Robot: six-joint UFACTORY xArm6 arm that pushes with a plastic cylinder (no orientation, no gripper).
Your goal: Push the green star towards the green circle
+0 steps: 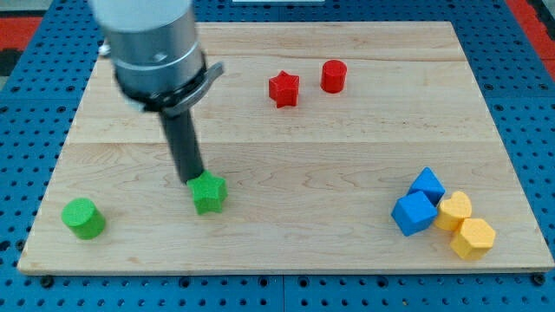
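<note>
My tip [192,178] touches the green star [209,193] at its upper-left edge; green circle [83,217] well left. No jaws, holds nothing.

A lab bench; wooden board [286,130] on blue perforated table [529,95].
</note>
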